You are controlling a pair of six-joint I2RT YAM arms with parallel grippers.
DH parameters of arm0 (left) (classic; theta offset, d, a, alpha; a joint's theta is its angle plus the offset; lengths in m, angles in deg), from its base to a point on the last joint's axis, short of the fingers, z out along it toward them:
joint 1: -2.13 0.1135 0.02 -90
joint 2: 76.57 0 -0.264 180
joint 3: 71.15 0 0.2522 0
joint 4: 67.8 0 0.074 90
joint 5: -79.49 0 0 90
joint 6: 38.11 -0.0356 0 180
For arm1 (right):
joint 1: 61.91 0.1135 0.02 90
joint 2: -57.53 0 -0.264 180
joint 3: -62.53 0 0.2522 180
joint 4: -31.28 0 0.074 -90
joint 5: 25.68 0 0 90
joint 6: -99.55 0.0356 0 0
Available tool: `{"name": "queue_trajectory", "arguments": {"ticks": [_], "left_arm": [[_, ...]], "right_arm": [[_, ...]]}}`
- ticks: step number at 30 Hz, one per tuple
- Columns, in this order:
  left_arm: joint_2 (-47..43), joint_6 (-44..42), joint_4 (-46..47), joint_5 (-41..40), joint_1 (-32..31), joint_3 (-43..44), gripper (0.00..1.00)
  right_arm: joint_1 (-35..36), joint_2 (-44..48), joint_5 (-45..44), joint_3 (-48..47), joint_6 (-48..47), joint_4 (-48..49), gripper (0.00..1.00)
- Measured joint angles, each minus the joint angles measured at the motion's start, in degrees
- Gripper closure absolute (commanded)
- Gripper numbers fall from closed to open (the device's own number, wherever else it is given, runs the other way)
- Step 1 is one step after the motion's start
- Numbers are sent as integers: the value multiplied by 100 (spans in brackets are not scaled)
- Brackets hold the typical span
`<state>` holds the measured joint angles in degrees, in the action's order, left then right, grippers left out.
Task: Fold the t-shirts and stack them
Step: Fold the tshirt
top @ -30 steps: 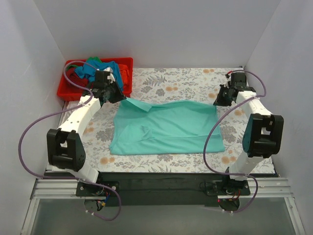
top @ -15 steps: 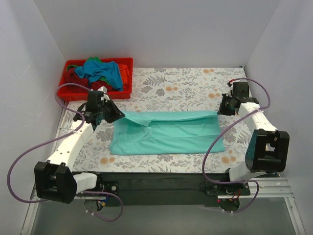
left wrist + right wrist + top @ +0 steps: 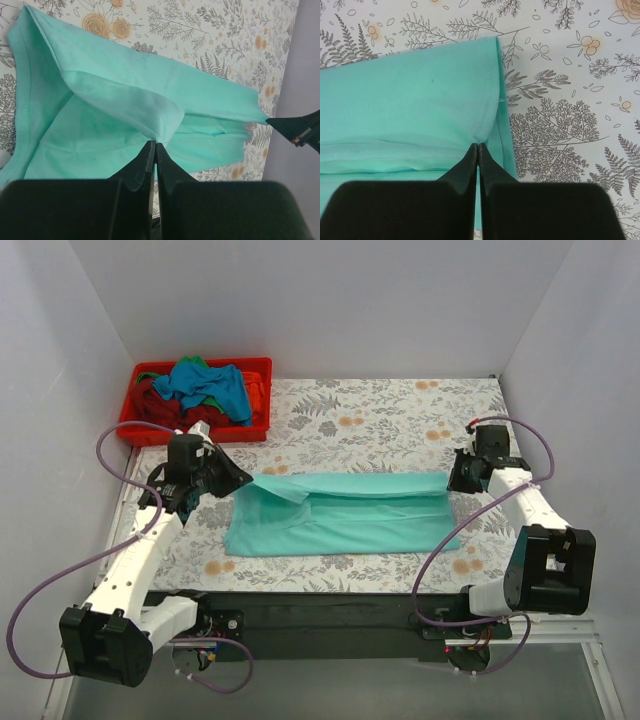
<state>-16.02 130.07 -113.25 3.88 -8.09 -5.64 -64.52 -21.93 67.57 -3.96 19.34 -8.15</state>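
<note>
Mint-teal t-shirt (image 3: 345,515) lies mid-table (image 3: 380,410), spread left to right, its far edge doubled over toward the near side. Left gripper (image 3: 154,145) has its jaws pressed together, pinching a raised fold at the shirt's far-left corner. Right gripper (image 3: 477,146) is likewise closed on cloth at the right hem. Red bin (image 3: 258,364) sits at the far-left corner, apart from the teal shirt. It holds a loose heap of other shirts (image 3: 210,385) piled above the rim: blue on top, with dark red, green and orange showing around it.
</note>
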Motion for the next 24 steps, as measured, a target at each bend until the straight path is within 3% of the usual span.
{"name": "queue_trajectory", "arguments": {"ticks": [12,14,15,16,18,22,24], "left_arm": [[-487,116,-181,42,0,-905,100],[-555,109,-256,37,0,-920,86],[-597,87,-284,35,0,-920,76],[-651,74,-321,24,0,-920,58],[-789,70,-431,-7,0,-920,51],[-1027,28,-673,-52,0,-890,38],[-1040,7,-737,-57,0,-841,36]], "right_arm": [[0,219,-160,372,-63,9,99],[0,245,-157,426,-63,13,94],[0,273,-157,470,-61,15,88],[0,319,-157,529,-55,9,71],[0,426,-166,629,-24,-26,61],[24,691,-186,669,59,-170,57],[149,890,-249,667,114,-195,57]]}}
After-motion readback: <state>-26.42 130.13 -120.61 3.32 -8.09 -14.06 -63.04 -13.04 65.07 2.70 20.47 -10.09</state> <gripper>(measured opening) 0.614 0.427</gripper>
